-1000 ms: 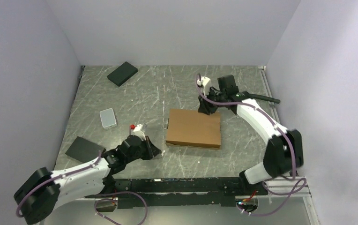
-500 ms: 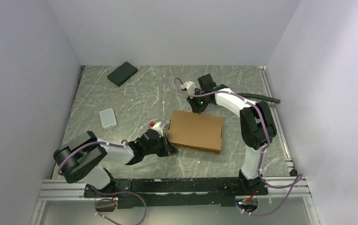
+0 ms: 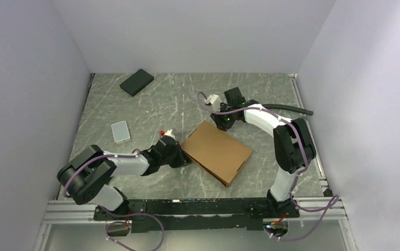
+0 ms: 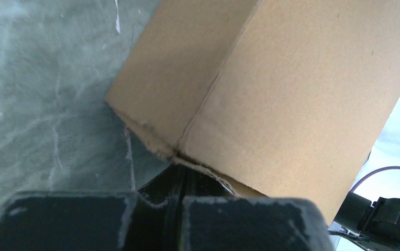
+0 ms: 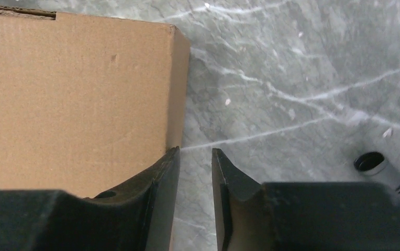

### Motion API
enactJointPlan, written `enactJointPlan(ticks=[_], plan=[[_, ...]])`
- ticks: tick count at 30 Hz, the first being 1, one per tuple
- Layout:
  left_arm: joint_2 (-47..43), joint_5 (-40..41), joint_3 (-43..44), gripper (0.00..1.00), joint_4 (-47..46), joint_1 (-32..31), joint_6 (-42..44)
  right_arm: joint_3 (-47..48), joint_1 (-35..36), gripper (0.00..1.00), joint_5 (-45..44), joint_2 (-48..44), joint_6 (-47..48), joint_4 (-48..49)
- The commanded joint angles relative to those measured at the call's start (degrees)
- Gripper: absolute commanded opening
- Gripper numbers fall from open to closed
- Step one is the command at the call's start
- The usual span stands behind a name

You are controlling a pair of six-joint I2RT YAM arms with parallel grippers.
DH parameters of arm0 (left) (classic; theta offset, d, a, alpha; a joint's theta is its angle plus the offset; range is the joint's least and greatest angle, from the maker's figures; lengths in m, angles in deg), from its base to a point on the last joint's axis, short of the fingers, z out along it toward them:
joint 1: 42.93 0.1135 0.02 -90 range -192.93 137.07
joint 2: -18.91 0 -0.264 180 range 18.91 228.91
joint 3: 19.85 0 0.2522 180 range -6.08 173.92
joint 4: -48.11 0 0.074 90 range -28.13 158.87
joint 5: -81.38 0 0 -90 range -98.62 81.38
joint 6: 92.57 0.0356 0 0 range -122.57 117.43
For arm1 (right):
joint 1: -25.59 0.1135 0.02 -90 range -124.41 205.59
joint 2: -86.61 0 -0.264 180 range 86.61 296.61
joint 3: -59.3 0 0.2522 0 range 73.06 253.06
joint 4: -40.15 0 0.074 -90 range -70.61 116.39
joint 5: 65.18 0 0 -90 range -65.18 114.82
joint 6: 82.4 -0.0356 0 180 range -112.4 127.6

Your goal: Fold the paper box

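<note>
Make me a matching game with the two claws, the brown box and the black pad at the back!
Things:
1. paper box
2. left claw
3. right claw
4. black pad

Descriptions:
A. shut tight, at the box's corner
B. far back, on the left
C. brown, lying slantwise in the middle
D. jaws a little apart, beside the box's edge

Pairs: 1-C, 2-A, 3-D, 4-B

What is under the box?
The box lies on the marbled table. The shut left gripper meets one corner, reaching seemingly just below the edge. Whether anything else lies beneath cannot be seen: the cardboard covers it.
</note>
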Motion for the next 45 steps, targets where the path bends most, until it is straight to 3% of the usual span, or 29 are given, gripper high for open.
enactJointPlan(ticks=[1,4,8,13,17,23,27,32,35,38,45], plan=[[-4.21,-0.84,1.57,0.06,-6.29,1.46,2.72,-2.59,-3.5,0.35,8.05,-4.59,-7.04,-1.08],[-9.92,-2.89,-2.17,0.13,-3.05,1.38,2.91,-4.27,-6.78,0.41,10.25,-7.35,-7.38,-0.11],[-18.24,-5.36,-7.6,0.16,-0.83,0.52,1.11,-5.82,-8.06,0.46,11.38,-8.75,-6.83,0.33],[-24.12,-1.59,-9.99,0.17,2.11,-7.48,-2.13,-6.23,-8.78,0.44,7.03,-7.1,-7.48,1.05],[-20.33,2.99,-7.99,0.17,1.94,-14.48,-5.37,-7.11,-9.42,0.41,4.08,-6.76,-7.79,2.06],[-7.14,6.06,0.44,0.13,1.94,-20.36,-8.29,-7.6,-9.24,0.29,5.8,-5.32,-5.19,-0.07],[1.71,6.57,8.51,0.06,2.69,-20.55,-8.29,-7.67,-7.73,0.28,7.39,-4.38,-3.71,-1.52],[5.51,11.88,17.1,0.02,12.38,-17.54,-5.78,-7.38,-5.59,0.27,11.94,-3.26,-1.85,-3.68],[6.02,9.16,17.58,0.02,10.5,-12.36,-4.48,-7.01,-5.55,0.27,16.65,-3.1,-2.85,-4.28],[6.13,4.92,17.27,0.03,7.22,-8.93,-2.25,-7.36,-6.69,0.27,13.46,-3.96,-5.99,-1.83],[0.81,-0.4,13.22,0.11,8.34,-8.72,1.83,-9.31,-14.78,0.29,13.57,-8.9,-8.67,1.43]])
